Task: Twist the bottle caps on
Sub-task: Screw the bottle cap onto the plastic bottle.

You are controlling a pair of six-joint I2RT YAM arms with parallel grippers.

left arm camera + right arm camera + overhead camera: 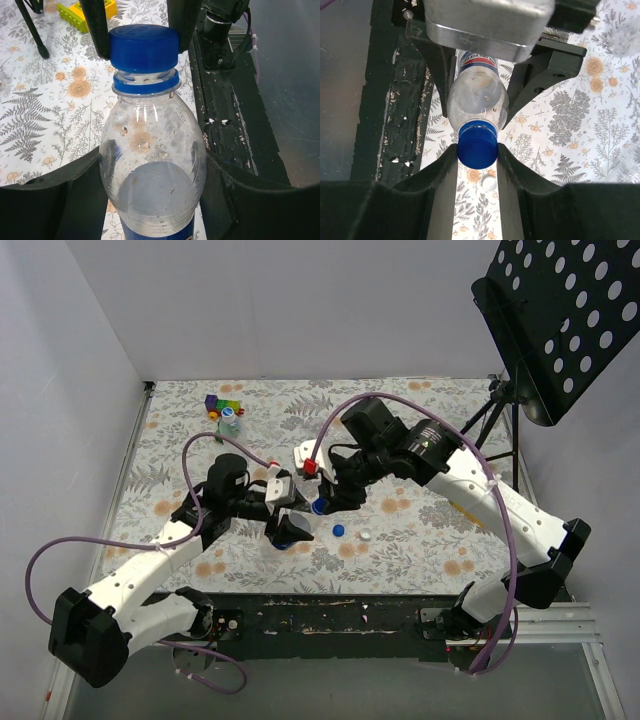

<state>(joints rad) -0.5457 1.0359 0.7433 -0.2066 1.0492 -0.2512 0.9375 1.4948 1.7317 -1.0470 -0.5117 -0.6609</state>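
My left gripper (290, 530) is shut on a clear bottle (152, 165) with a blue label, gripping its body and holding it tilted over the table's front middle. A blue cap (144, 48) sits on the bottle's neck. My right gripper (322, 505) is shut on that cap (477, 144), one finger on each side. In the right wrist view the bottle (477, 100) runs away from the cap between the left gripper's fingers. A loose blue cap (338, 531) and a loose white cap (366, 536) lie on the cloth just right of the bottle. The white cap (490, 183) also shows below the held one.
Coloured toy blocks (225, 403) and another small bottle (232, 424) lie at the far left of the floral cloth. A black music stand (560, 320) rises at the right rear. The black front rail (225, 100) runs close beside the held bottle.
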